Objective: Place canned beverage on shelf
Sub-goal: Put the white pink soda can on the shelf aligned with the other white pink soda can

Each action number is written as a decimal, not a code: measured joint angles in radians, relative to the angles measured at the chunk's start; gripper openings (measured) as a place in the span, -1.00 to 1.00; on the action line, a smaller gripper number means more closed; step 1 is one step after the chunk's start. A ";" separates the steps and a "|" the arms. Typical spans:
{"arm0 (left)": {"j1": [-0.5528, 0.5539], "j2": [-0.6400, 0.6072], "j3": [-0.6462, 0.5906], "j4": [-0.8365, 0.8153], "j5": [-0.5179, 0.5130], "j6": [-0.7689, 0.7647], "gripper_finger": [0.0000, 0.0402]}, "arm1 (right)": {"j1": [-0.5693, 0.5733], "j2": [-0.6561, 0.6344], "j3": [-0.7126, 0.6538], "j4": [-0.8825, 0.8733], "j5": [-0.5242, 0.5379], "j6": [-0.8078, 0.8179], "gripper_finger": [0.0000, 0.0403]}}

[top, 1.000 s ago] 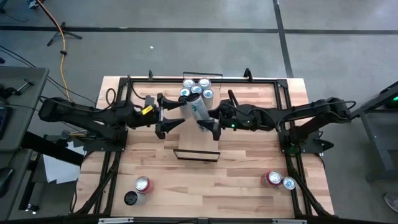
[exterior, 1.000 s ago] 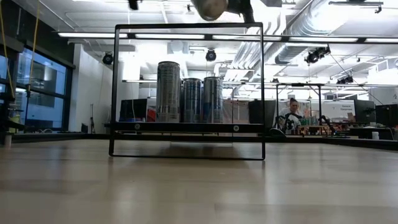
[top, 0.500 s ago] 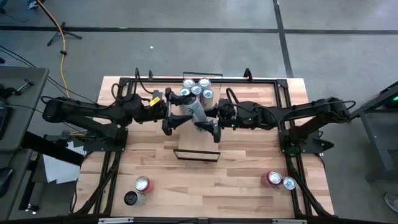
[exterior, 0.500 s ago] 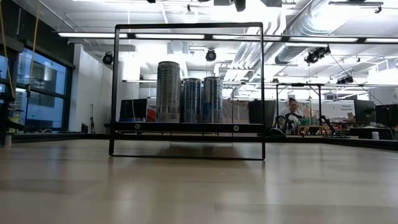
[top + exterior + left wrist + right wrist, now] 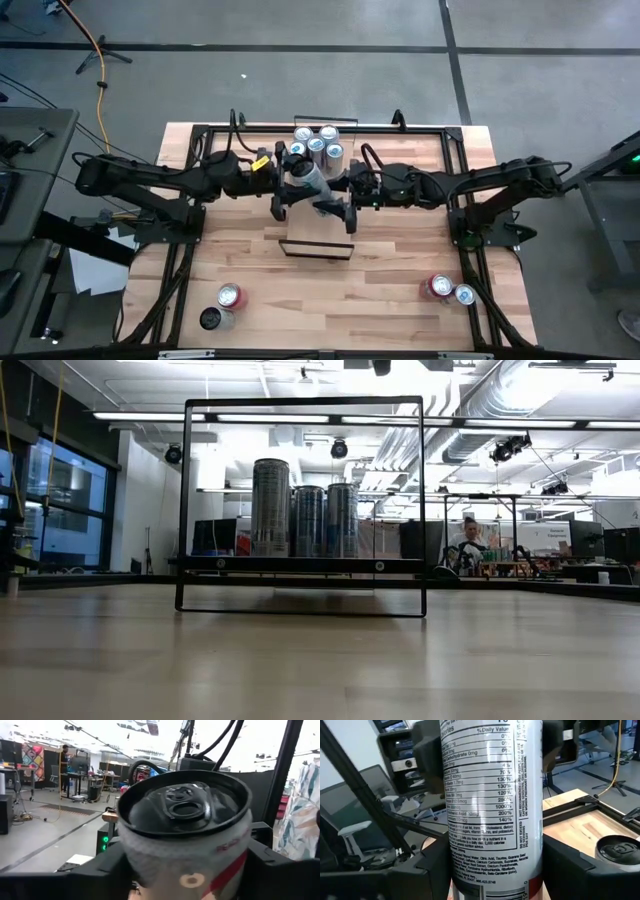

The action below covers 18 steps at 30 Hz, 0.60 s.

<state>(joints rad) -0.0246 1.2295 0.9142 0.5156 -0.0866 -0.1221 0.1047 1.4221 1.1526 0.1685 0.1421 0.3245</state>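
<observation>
A white canned beverage [image 5: 308, 180] hangs high above the shelf [image 5: 315, 228], a narrow light-wood plank with a black frame [image 5: 315, 250] at its near end. Both grippers are shut on it: my left gripper [image 5: 288, 183] reaches in from the table's left and my right gripper [image 5: 336, 190] from its right. Several cans [image 5: 316, 142] stand upright at the shelf's far end, and three of them [image 5: 300, 508] show inside the frame [image 5: 186, 505] in the low view. The held can is above the low view's top edge. My left gripper pinches the can's upper body [image 5: 451, 750] between its two fingers [image 5: 427, 751], just under the top rim [image 5: 185, 807]. It comes in level from the table's left. The can is lifted clear and steeply tilted. My right gripper pinches the can's lower body [image 5: 465, 870] between its two fingers [image 5: 427, 872], below the left gripper's hold. It comes in level from the table's right. The can is steeply tilted, clear of the shelf, with its label toward the right wrist.
A red can [image 5: 230, 295] and a dark can [image 5: 210, 318] stand near the table's front left. A red can [image 5: 438, 287] and a silver can [image 5: 465, 294] stand front right. Black rig bars [image 5: 455, 180] border the table [image 5: 390, 300].
My left gripper has moved toward the table's right until its fingers reached the can, and they have narrowed around the can's upper body. The can has risen out of the low view's top edge and now stands somewhat more slanted.
</observation>
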 joint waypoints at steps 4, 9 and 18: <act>-0.002 -0.006 0.000 -0.010 -0.008 0.019 -0.11 | 0.000 -0.001 0.000 -0.013 -0.006 -0.009 0.14; 0.006 -0.037 -0.001 -0.112 -0.035 0.076 -0.11 | -0.002 -0.011 0.000 -0.080 -0.014 -0.030 0.69; 0.006 -0.107 0.000 -0.502 -0.213 0.139 -0.11 | -0.030 -0.098 0.008 -0.298 -0.028 0.037 0.92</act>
<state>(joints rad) -0.0189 1.1222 0.9142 0.0140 -0.2996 0.0173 0.0749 1.3237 1.1609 -0.1293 0.1140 0.3611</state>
